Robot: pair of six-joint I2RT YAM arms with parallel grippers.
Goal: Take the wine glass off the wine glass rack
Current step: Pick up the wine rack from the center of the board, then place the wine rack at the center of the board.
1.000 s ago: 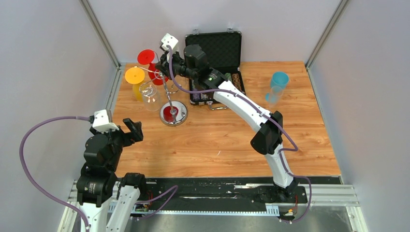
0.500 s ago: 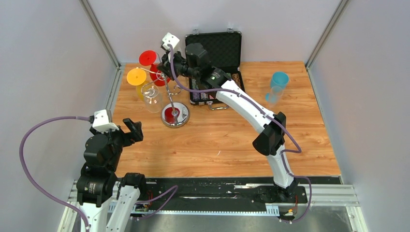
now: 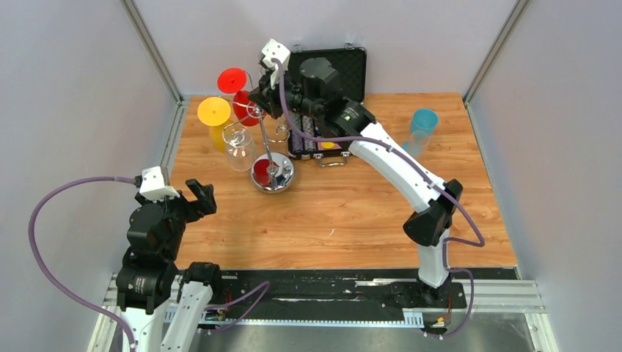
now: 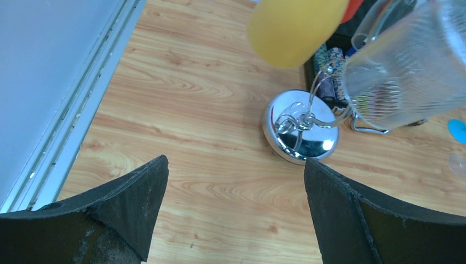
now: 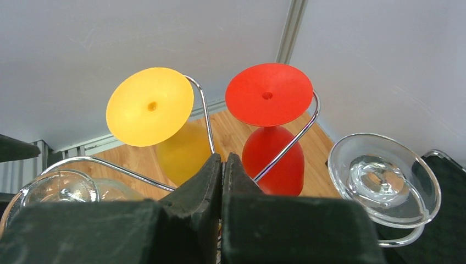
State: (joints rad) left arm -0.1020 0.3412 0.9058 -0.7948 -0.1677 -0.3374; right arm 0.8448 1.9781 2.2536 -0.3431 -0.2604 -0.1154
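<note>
While the wine glass rack [image 3: 272, 174] is held up by the right gripper with its mirrored round base off the wooden table [image 3: 352, 213], left of centre and toward the back, every glass I can see but the blue and clear one hangs upside down from its curled wire arms. The yellow wine glass [image 3: 214, 111] is on the outer left. The red wine glass [image 3: 233, 78] is behind it, nearer the back wall. The clear ribbed wine glass [image 3: 238, 145] hangs lowest, just left of the pole. In the right wrist view a second clear wine glass [image 5: 383, 180] sits in a wire loop on the right side.

The right gripper [image 5: 222, 160] is at the top of the rack, between the yellow and red stems. Its fingers are pressed together with hardly any gap, directly over the point where the wire arms meet. The rack is caught between them.

The left gripper [image 4: 233, 165] is well apart from the rack, near the front left of the table. Its fingers are spread wide and hold nothing.

An open black case [image 3: 334, 73] lies just behind and right of the rack. A blue and clear glass [image 3: 422, 125] stands alone at the far right.
</note>
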